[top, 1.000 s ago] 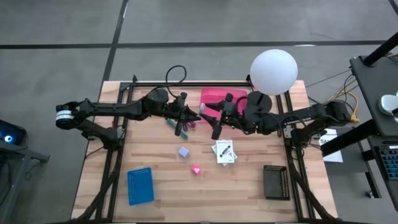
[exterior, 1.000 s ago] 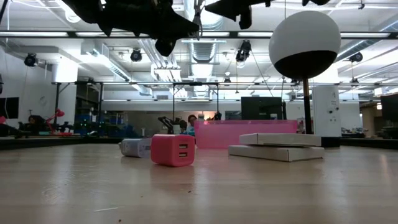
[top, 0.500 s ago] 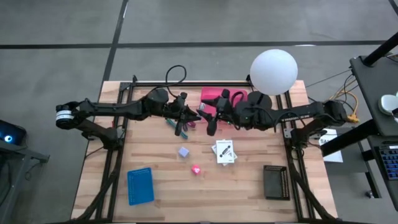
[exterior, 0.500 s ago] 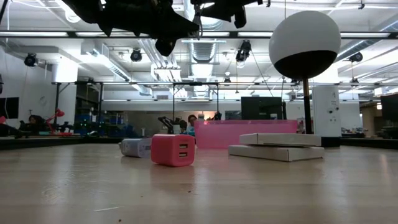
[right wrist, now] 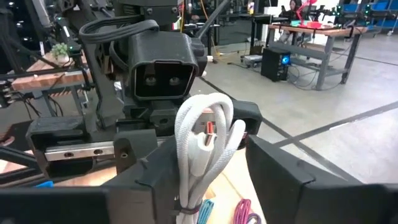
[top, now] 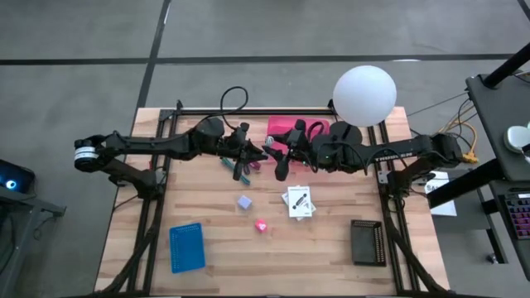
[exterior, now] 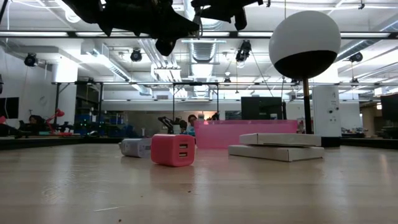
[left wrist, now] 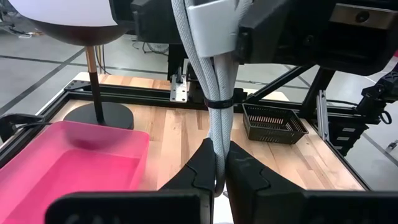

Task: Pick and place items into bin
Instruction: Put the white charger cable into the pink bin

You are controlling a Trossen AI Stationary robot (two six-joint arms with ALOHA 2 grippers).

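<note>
A pale grey braided cord bundle [left wrist: 219,74], bound by a black tie, is lifted over the table's middle between both grippers. My left gripper [left wrist: 219,177] [top: 248,159] is shut on it. My right gripper [right wrist: 214,165] [top: 277,161] is open, its fingers standing on either side of the bundle's looped end [right wrist: 202,124]; whether they touch it, I cannot tell. On the table lie the teal cord bundle, the purple cord [right wrist: 244,211], the lavender cube [top: 244,201], the pink piece [top: 261,225] and the flat white boxes [top: 299,202]. The silvery bit [exterior: 135,147] shows in the low view. My left gripper pinches the cord bundle between its two fingers at the end below the black tie [left wrist: 217,152]. It comes in roughly level from the table's left. The bundle is lifted clear of the table and runs straight on from the fingers toward my right gripper.
The pink bin [top: 286,131] stands at the far edge behind both grippers, beside a white globe lamp [top: 364,95]. A blue tray [top: 187,246] lies near left, a black tray [top: 368,241] near right. Bare wood shows along the near edge.
My right gripper has moved toward the table's left, closing in on my left gripper and the cord bundle, then held still. My left arm has kept its place with the bundle.
</note>
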